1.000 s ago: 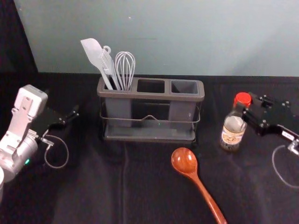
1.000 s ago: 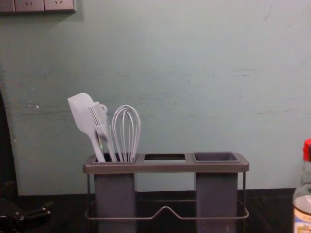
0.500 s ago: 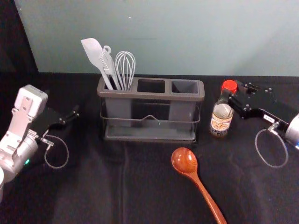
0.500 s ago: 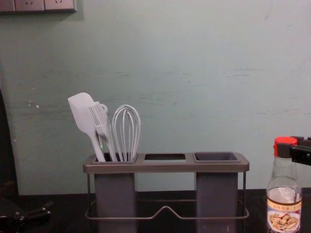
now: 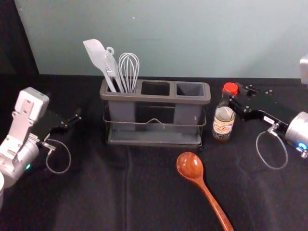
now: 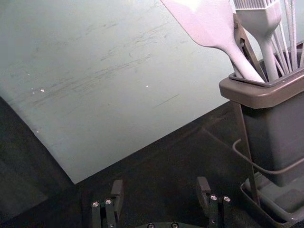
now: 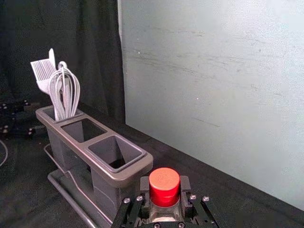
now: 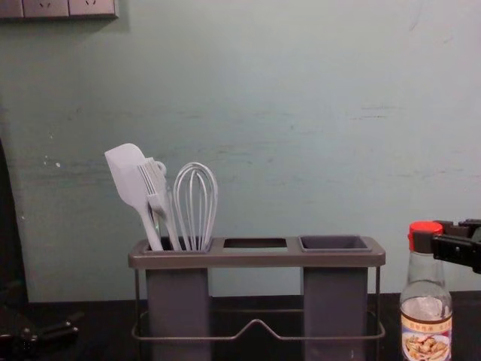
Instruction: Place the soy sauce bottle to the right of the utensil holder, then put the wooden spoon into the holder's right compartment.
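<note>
Soy sauce bottle (image 5: 223, 126) and right gripper (image 5: 232, 98) had shifted together toward the utensil holder (image 5: 159, 99) since the earlier frames, and in the chest view the bottle's cap sat a little lower than it had half a second before. Now the bottle was upright, just beside the holder's right end, with a gap between them. Coming in from farther out on that same side, the right gripper (image 7: 165, 190) was clamped on the bottle's red cap, one finger on each side. Whether the bottle's base bore on the black cloth (image 5: 96, 192) by the holder, I could not tell. The wooden spoon (image 5: 190, 166) lay in front of the holder, toward its right half, its bowl nearest the holder and its handle slanting away toward the front and right. Nothing stood in the holder's right compartment (image 5: 190, 90) or in the middle one beside it. In the holder's left compartment leaned a white spatula (image 5: 95, 52), a brush (image 8: 152, 179) and a whisk (image 5: 129, 67), their heads well above the rim. Left gripper (image 5: 72, 120) was parked off the holder's left end, its fingers apart with nothing between them. Behind the holder rose a pale green wall (image 5: 192, 38).
</note>
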Motion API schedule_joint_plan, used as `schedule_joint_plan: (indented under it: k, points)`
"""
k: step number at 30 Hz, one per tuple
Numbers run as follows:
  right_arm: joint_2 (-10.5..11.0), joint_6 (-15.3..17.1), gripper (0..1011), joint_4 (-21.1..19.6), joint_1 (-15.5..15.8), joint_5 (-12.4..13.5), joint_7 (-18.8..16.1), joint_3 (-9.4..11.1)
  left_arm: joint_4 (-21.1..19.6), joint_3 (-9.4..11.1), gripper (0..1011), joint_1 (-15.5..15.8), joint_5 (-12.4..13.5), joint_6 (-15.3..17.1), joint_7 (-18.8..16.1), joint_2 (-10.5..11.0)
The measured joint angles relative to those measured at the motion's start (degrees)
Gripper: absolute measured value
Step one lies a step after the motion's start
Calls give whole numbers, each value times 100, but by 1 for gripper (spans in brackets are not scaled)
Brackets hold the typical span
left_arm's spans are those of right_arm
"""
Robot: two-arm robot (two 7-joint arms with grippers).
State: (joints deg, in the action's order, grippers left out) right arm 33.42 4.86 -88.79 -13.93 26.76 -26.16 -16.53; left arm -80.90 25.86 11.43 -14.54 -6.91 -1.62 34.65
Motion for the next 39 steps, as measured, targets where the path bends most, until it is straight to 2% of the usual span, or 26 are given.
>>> schedule_joint_plan:
  k: [14,39]
  points:
    - [-88,0,372,70,-20,87,-54,9,0,0,1005,0,0,0,0,0]
    - [-127,-19,372,129,20,81,5,40,0,0,1005,0,0,0,0,0]
